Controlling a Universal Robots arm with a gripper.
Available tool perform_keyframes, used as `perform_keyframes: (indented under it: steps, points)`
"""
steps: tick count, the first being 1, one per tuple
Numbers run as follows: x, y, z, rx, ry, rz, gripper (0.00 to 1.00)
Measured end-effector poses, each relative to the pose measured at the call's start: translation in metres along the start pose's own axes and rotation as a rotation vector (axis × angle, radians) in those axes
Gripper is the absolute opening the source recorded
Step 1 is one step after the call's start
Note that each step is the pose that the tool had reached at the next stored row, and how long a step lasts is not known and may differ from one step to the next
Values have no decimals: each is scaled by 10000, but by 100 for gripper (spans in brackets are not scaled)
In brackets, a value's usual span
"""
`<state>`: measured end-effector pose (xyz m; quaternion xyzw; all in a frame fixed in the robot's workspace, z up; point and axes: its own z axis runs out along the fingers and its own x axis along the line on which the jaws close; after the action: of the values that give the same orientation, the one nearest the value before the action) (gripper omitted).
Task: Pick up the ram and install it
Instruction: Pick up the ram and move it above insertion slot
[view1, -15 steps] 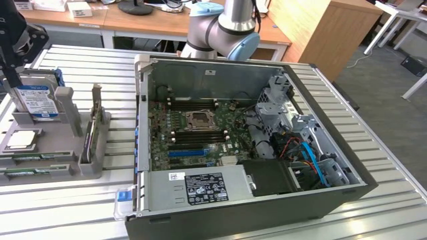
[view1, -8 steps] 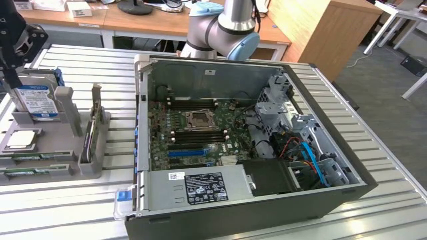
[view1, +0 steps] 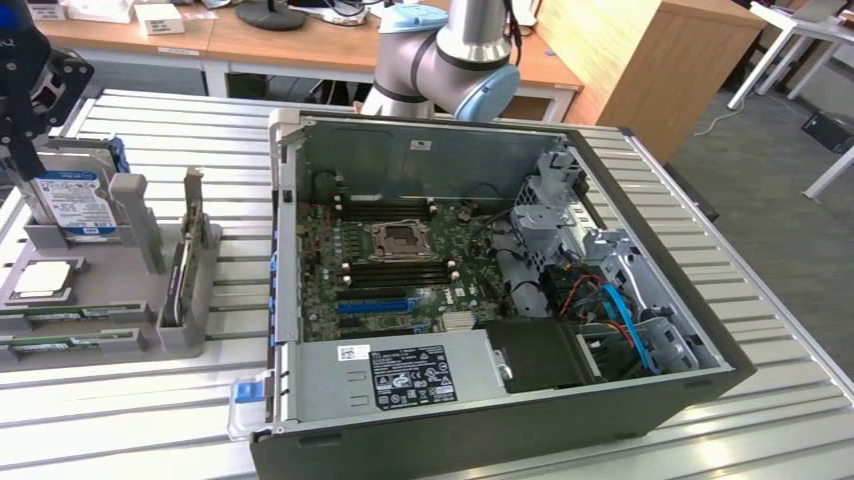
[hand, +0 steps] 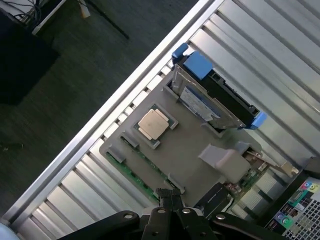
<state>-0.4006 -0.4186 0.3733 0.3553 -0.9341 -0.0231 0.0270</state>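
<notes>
Hanging at the upper left of the exterior view, the jaws are pressed together and grip nothing, above a grey holder (view1: 180, 335) on the slatted surface (view1: 747, 400). The ram (view1: 64, 343) sits untouched in that holder's slot at lower left, near a processor chip (view1: 40, 278). An open computer case (view1: 441, 160) occupies the centre of that view.

Matt green circuit-board ram (hand: 131, 175), grey plastic holder (hand: 185, 150), ribbed metal table (hand: 280, 60).
</notes>
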Motion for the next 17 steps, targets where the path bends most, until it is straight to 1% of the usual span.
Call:
perform_keyframes:
  steps: [17]
  points:
    - [-1,-2,39,105,194,-3093,11]
